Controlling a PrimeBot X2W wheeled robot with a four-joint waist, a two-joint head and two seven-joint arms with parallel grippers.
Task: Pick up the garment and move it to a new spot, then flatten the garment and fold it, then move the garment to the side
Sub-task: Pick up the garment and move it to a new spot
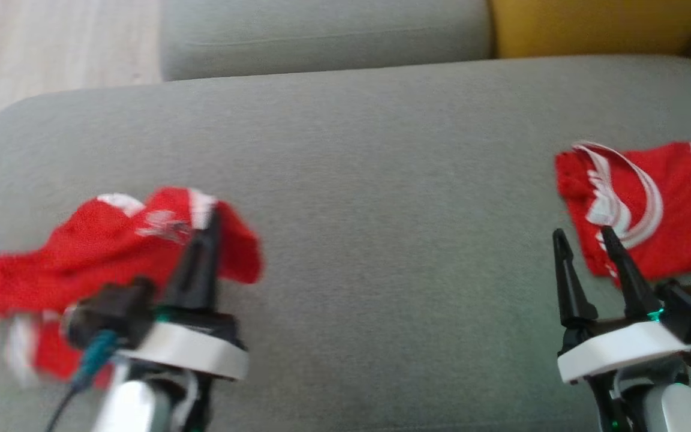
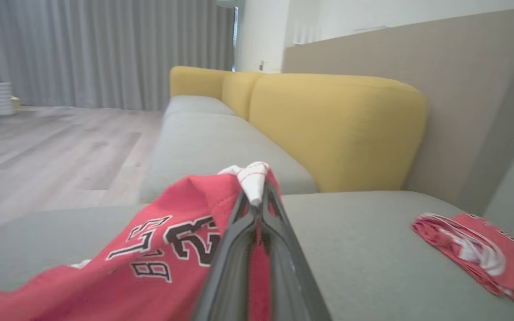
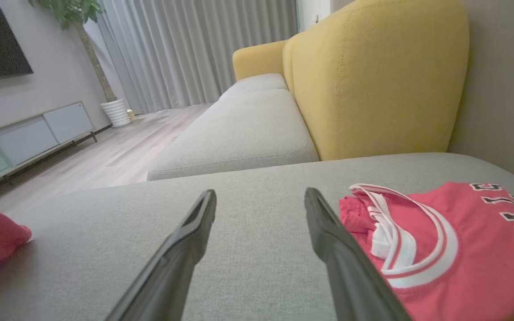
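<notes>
Head view: grey sofa (image 1: 381,180), wood floor (image 1: 51,42) beyond; left hand (image 1: 210,219) pinches crumpled red jersey (image 1: 93,246); right hand (image 1: 582,234) spread wide.

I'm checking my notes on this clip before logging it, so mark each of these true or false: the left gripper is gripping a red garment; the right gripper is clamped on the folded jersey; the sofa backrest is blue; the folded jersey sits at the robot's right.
1. The left gripper is shut on a red garment. True.
2. The right gripper is clamped on the folded red jersey. False: its fingers stand apart with nothing between them, and the jersey lies beside it.
3. The backrest is blue. False: it is yellow.
4. The folded red jersey lies on the grey seat at the robot's right. True.
</notes>
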